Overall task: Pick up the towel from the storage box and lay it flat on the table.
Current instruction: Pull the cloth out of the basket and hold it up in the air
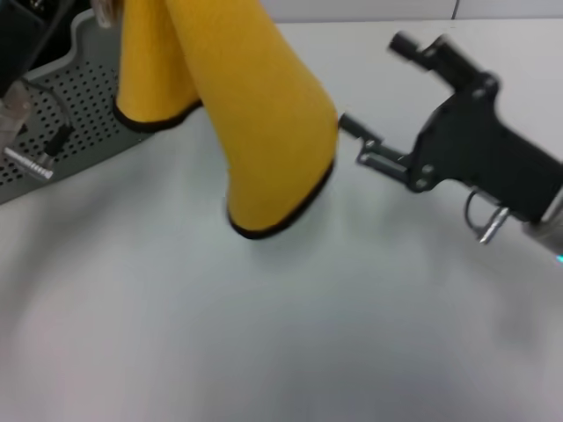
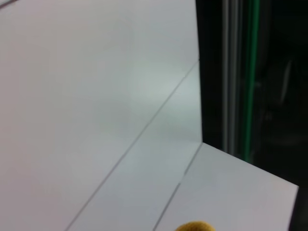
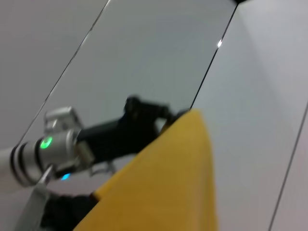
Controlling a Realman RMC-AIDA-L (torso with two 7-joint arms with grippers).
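The mustard-yellow towel (image 1: 255,105) with black trim hangs in a long fold above the white table (image 1: 264,334), its lower end just off the surface. The towel's top runs out of the head view. In the right wrist view my left gripper (image 3: 166,118) is shut on the towel's (image 3: 168,183) upper edge. A small bit of the towel (image 2: 195,226) shows in the left wrist view. My right gripper (image 1: 362,142) is open, level with the towel's right edge and just beside it. The grey perforated storage box (image 1: 88,105) stands at the far left, behind the towel.
Cables and a metal part (image 1: 31,163) of my left arm hang over the storage box. White wall panels and a dark gap with a green strip (image 2: 250,77) show in the left wrist view.
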